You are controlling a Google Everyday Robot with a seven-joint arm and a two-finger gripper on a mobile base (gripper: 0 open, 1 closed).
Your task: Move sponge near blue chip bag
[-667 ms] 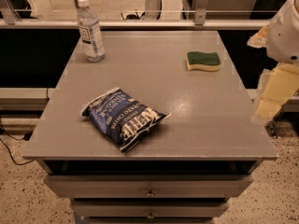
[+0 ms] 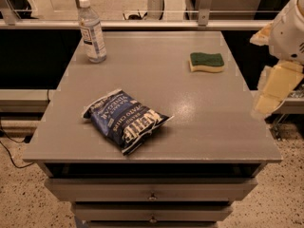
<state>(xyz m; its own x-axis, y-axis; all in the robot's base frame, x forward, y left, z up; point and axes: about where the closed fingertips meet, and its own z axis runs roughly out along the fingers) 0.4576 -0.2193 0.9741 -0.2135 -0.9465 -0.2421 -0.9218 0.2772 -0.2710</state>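
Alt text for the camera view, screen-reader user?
A green-topped sponge lies at the far right of the grey table, well apart from the blue chip bag near the front left. The gripper hangs off the table's right edge, clear of both. A water bottle stands at the far left corner.

You are looking at what reads as an indoor lab or office test space. A plain grey counter (image 2: pixel 156 132) with 2 knobbed drawers (image 2: pixel 118 191) stands on a speckled hard floor (image 2: pixel 19 194). Behind it runs a glass barrier (image 2: pixel 47 1) held by metal posts (image 2: pixel 204 4). The robot's gripper (image 2: pixel 274 90) hangs just off the counter's right edge.
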